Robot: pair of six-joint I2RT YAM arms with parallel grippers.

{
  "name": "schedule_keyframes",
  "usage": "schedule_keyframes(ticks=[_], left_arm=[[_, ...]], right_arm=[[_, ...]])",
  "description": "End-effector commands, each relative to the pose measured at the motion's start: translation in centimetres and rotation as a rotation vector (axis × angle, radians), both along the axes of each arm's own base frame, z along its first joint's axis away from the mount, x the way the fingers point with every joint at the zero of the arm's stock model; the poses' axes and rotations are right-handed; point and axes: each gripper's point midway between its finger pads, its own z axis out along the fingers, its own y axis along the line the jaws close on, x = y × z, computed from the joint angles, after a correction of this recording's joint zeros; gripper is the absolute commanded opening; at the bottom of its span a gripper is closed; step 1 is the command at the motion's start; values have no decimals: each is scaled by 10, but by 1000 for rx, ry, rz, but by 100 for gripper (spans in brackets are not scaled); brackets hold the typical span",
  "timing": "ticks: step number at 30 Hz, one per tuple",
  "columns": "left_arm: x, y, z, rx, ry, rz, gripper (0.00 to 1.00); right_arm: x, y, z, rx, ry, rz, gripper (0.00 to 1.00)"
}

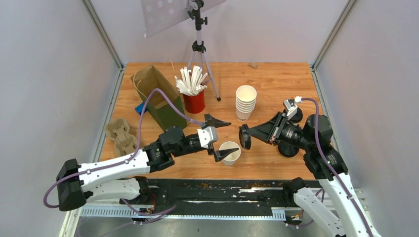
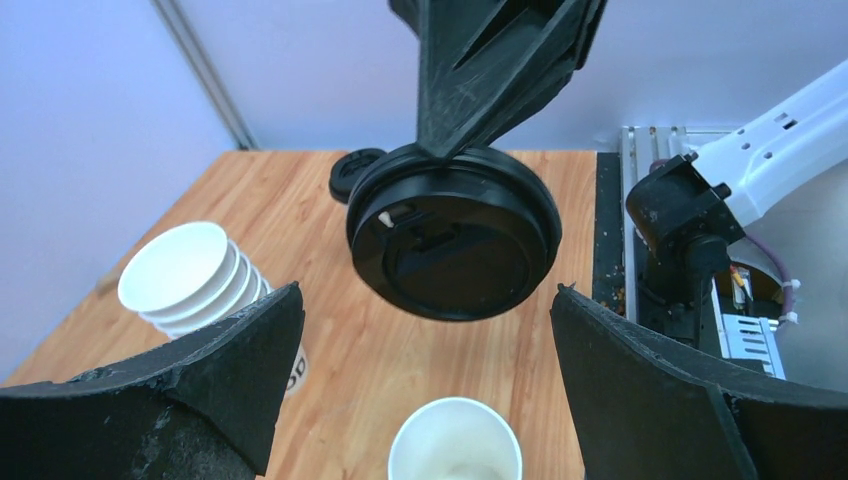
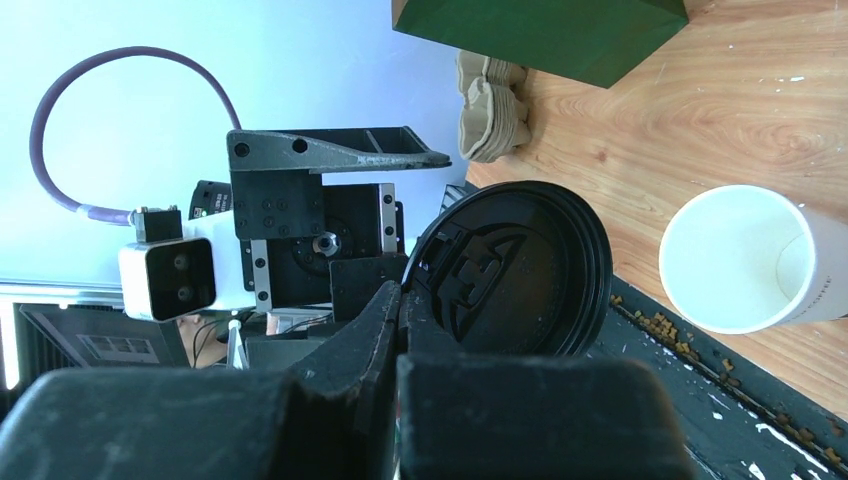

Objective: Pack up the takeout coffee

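A single small white paper cup (image 1: 230, 152) stands open on the wooden table near the front edge; it also shows in the left wrist view (image 2: 455, 442) and the right wrist view (image 3: 745, 258). My left gripper (image 1: 218, 138) is open, its fingers spread wide in the air, well above the cup. My right gripper (image 1: 249, 135) is shut on the rim of a round black plastic lid (image 1: 244, 137), held on edge in the air just right of the cup. The lid shows in the left wrist view (image 2: 453, 232) and the right wrist view (image 3: 512, 270).
A stack of nested white cups (image 1: 245, 102) stands behind. A red cup of white straws (image 1: 193, 94), a brown and green paper bag (image 1: 159, 97) and a cardboard cup carrier (image 1: 120, 137) sit to the left. A tripod (image 1: 199, 47) stands at the back.
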Motion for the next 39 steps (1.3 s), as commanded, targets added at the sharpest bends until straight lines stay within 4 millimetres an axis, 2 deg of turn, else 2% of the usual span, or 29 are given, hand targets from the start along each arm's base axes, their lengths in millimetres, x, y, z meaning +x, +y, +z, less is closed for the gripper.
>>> schedule_keyframes(ticks=[1, 9, 30, 39], left_arm=[[-11, -11, 20, -67, -132, -77, 100], [-21, -26, 11, -44, -135, -151, 100], [-3, -28, 4, -31, -160, -65, 100], [-6, -32, 1, -39, -151, -89, 100]], right_arm=[[-2, 2, 10, 43, -32, 2, 0], [-3, 2, 10, 51, -33, 3, 0], [-5, 4, 9, 50, -28, 10, 0], [-5, 5, 9, 58, -25, 12, 0]])
